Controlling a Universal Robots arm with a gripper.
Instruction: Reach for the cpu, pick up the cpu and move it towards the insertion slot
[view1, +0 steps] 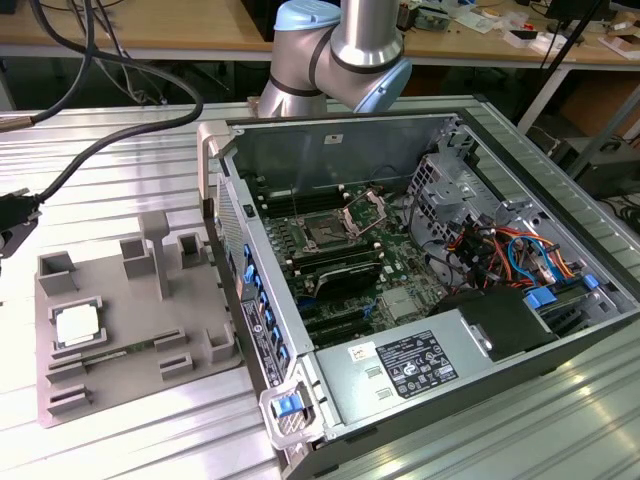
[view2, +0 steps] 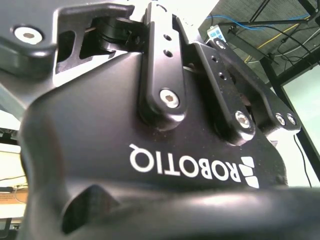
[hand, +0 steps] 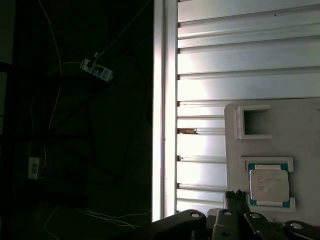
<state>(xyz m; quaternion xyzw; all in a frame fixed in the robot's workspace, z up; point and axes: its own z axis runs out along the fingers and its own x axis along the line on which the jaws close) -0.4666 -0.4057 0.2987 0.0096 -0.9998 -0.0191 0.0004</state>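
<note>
The cpu (view1: 78, 325) sits framed on the grey tray (view1: 120, 300), well apart from the insertion slot (view1: 325, 235); the gripper (hand: 250, 220) hangs near it, shut and holding nothing, and a square, centred approach looks wisest

The black gripper (view2: 150, 140) body sits close up, with cables (view2: 239, 22) behind it.

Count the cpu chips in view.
1: the cpu sits in a raised frame on the grey tray, at the exterior view's left. Others could be hidden.
</note>
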